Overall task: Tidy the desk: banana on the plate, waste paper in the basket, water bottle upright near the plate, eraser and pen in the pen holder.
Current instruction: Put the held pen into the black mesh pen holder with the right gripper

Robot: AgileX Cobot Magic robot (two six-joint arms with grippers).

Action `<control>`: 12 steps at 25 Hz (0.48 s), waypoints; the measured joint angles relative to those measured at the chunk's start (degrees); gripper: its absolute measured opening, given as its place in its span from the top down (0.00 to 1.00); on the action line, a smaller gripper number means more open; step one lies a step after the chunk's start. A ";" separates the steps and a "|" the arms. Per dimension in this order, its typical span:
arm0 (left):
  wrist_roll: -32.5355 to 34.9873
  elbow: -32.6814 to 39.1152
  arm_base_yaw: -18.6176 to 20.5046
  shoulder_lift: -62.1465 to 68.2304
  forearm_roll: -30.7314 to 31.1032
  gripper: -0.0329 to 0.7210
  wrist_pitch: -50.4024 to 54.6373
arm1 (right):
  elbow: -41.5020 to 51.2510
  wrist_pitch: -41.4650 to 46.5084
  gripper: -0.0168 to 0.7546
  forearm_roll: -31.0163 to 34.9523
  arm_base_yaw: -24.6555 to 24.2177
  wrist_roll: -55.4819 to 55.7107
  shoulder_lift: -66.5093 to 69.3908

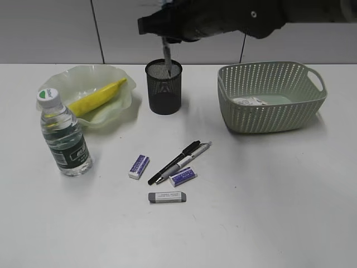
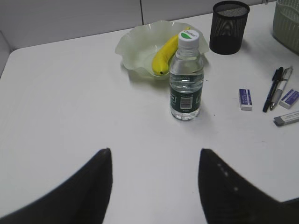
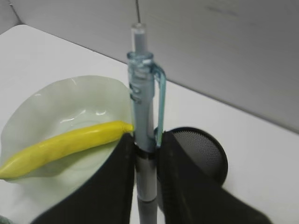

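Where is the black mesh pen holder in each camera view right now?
Exterior view: pen holder upper centre, right of the plate.
Left wrist view: top right, behind the water bottle.
Right wrist view: lower right, partly behind the fingers.
Shared landmark: the banana on the plate.

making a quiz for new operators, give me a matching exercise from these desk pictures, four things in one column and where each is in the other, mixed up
Things:
1. banana
2. waste paper
3. water bottle
4. clear pen

Places:
A. inside the green basket
B. standing upright on the desk, next to the plate
C. clamped in the right gripper, above the pen holder
D. lying in the pale green plate

Pairs: 1-D, 2-A, 3-B, 4-C
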 joint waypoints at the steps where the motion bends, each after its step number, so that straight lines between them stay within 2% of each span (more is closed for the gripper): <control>1: 0.00 0.00 0.00 0.00 0.00 0.38 0.00 | 0.00 -2.87 0.80 -2.78 -0.08 -0.04 0.91; 4: 0.00 0.00 0.00 0.00 -0.16 0.38 0.00 | -0.07 -8.13 0.80 -8.98 -0.89 -0.04 3.93; 12: -0.05 0.00 0.00 0.00 -0.52 0.38 0.00 | -5.26 -15.25 0.80 -10.26 -5.05 -0.14 11.72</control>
